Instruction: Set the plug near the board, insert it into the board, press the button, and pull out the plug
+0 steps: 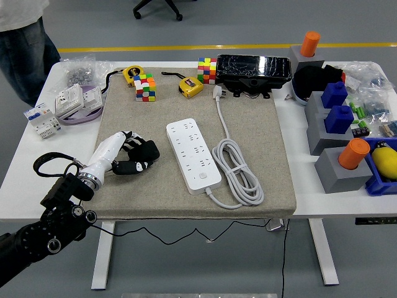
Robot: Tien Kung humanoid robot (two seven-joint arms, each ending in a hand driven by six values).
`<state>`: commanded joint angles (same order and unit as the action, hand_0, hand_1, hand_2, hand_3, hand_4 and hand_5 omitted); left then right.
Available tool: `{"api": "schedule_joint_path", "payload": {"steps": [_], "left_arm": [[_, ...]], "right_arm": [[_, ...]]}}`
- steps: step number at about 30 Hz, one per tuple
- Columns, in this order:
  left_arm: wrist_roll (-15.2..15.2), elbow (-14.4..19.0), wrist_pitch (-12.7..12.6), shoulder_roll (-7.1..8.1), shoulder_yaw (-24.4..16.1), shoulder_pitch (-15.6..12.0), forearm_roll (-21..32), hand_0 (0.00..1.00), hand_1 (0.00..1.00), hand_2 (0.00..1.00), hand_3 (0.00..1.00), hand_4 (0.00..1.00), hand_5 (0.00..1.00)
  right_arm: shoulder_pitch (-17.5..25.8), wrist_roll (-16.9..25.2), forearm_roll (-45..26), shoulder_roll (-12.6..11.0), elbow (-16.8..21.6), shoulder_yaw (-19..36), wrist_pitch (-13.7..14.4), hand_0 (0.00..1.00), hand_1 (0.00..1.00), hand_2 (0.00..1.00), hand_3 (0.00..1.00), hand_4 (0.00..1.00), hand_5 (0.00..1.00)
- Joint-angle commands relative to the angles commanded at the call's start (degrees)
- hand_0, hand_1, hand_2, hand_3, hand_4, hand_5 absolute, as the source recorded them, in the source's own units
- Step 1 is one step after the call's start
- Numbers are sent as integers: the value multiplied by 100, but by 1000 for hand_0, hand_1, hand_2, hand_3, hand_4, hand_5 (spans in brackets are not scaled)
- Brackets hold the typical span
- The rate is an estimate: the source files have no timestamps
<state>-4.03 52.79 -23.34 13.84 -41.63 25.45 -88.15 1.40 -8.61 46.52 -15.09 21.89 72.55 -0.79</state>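
Left hand (133,156) sits on the beige mat (136,192), fingers curled around a black plug (147,151). The white board (193,156) lies just to the hand's right, apart from it, long axis running near-to-far with a slight slant. Its own cable (237,174) is coiled on the far side from the hand. Only the left arm shows, so it's the nearer one; right arm isn't in view. Plug looks out of the board; likely last step done or nearly so. A person (22,46) stands at the far-left corner, hands not visible.
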Motion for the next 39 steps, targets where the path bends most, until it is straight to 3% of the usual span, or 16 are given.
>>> {"api": "schedule_joint_path", "payload": {"steps": [2, 3, 8, 11, 14, 15, 16, 20, 22, 26, 27, 39], "left_arm": [[2, 22, 45, 22, -48, -10, -5, 723, 793, 748, 782, 998, 313], [-5, 37, 61, 32, -72, -16, -9, 761, 840, 806, 828, 998, 390], [-194, 280, 6, 80, -289, -123, 134, 761, 840, 806, 828, 998, 390], [-490, 549, -76, 130, -452, -210, 570, 737, 809, 771, 808, 998, 422], [-604, 762, 76, 167, -642, -260, 1080, 737, 809, 771, 808, 998, 422], [-631, 802, 169, 179, -727, -272, 1267, 646, 708, 662, 763, 940, 467], [-664, 822, 200, 187, -787, -279, 1389, 646, 708, 662, 763, 940, 467], [-865, 937, 235, 226, -1010, -304, 1609, 646, 708, 662, 763, 940, 467], [-941, 1027, 223, 246, -1107, -306, 1702, 604, 668, 624, 740, 893, 426], [-935, 1132, 241, 266, -1186, -282, 1751, 604, 668, 624, 740, 893, 426], [-914, 1152, 255, 272, -1193, -277, 1754, 584, 651, 616, 737, 941, 475], [-781, 1412, 366, 399, -1129, -265, 1789, 578, 633, 609, 734, 921, 479]], "right_arm": [[-2, 0, 2, 3, -1, -4, -2, 574, 630, 612, 546, 885, 418], [-3, 1, 2, 4, 3, -3, -1, 574, 630, 611, 545, 885, 418], [-3, 4, 13, 5, 20, 8, 0, 574, 630, 611, 545, 885, 418], [6, 2, 14, 7, 9, 3, -1, 574, 630, 611, 545, 885, 418], [0, -1, 14, 8, -1, -1, -5, 574, 630, 611, 545, 885, 418], [-7, 1, 14, 6, 0, 3, -2, 574, 630, 612, 546, 885, 418], [-14, 3, 12, 3, 7, 4, 0, 574, 630, 612, 546, 885, 418], [-42, 11, 23, -16, 32, 18, 7, 574, 630, 612, 546, 885, 418], [-52, 7, 18, -18, 11, -6, 1, 574, 630, 612, 546, 885, 418], [-63, 4, 3, 3, -40, -46, -6, 574, 630, 612, 546, 885, 418], [-67, 4, 1, 8, -46, -56, -8, 574, 630, 612, 545, 885, 418], [-221, 25, -36, -24, -41, -178, 7, 574, 630, 614, 545, 886, 419]]}}
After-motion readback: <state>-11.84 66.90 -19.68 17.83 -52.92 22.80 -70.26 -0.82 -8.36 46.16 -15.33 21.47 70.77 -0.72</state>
